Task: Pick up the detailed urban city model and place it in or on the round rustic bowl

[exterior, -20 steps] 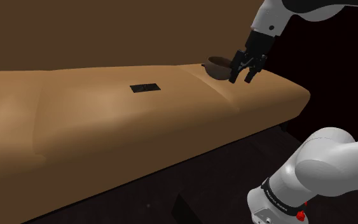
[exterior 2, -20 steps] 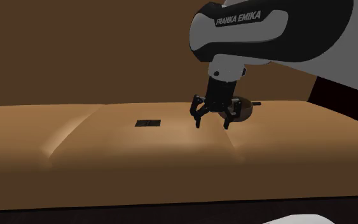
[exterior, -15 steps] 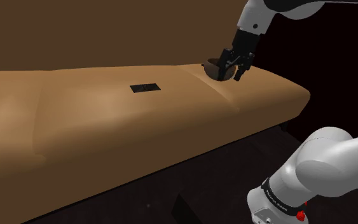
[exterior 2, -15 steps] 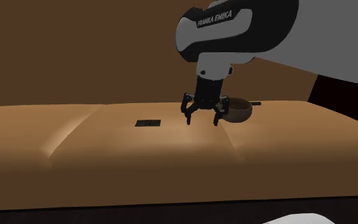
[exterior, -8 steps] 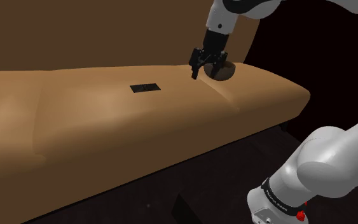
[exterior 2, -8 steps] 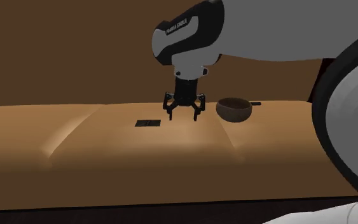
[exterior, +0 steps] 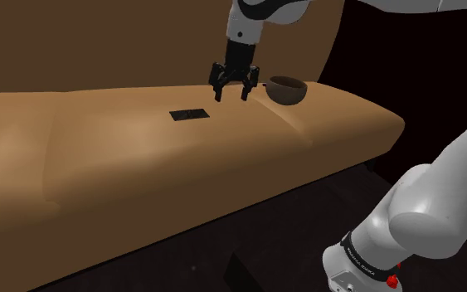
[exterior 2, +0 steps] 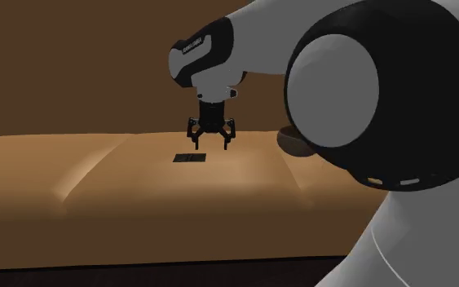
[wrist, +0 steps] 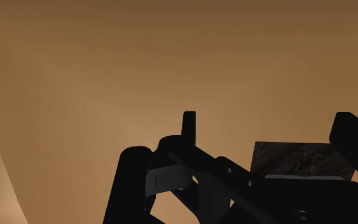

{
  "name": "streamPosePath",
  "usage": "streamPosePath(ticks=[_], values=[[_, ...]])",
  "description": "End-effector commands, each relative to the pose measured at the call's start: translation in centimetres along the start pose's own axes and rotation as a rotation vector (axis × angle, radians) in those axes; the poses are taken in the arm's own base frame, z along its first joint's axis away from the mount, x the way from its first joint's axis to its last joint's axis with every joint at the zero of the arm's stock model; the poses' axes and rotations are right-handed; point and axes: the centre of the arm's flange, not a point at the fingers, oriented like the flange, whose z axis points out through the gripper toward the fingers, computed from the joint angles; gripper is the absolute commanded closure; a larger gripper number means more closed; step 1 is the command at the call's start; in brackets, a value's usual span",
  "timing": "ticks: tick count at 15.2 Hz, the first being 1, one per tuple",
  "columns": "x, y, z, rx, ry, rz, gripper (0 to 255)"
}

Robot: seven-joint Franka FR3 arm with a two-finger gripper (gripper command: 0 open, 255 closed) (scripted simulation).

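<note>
In the second exterior view, the white arm [exterior 2: 358, 90] hides the right part of the brown bowl [exterior 2: 286, 140], and the picture's edges cut the arm off. The city model [exterior: 189, 114] is a flat dark patch, too small to show detail. In the wrist view, the end effector [exterior: 231, 96] covers the model's near edge.

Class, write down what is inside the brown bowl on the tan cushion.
Nothing shows inside the bowl: only its dark inner wall. Its near wall covers the bottom. The city model lies on the cushion.

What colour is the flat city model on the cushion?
The city model is near black, faintly mottled; wrist view shows it best.
</note>
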Motion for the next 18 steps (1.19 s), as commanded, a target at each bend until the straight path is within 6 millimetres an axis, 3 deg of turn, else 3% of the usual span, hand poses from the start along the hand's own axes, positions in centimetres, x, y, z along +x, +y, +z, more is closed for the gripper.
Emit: streamPosePath(ticks=[1, 9, 18], values=[[2.4, -1.8, 0.6, -0.006, -0.006, 0.002, 0], [10.6, -8.7, 3.2, -0.029, -0.029, 0.010, 0], [10.7, -8.7, 7.3, -0.030, -0.030, 0.011, 0]])
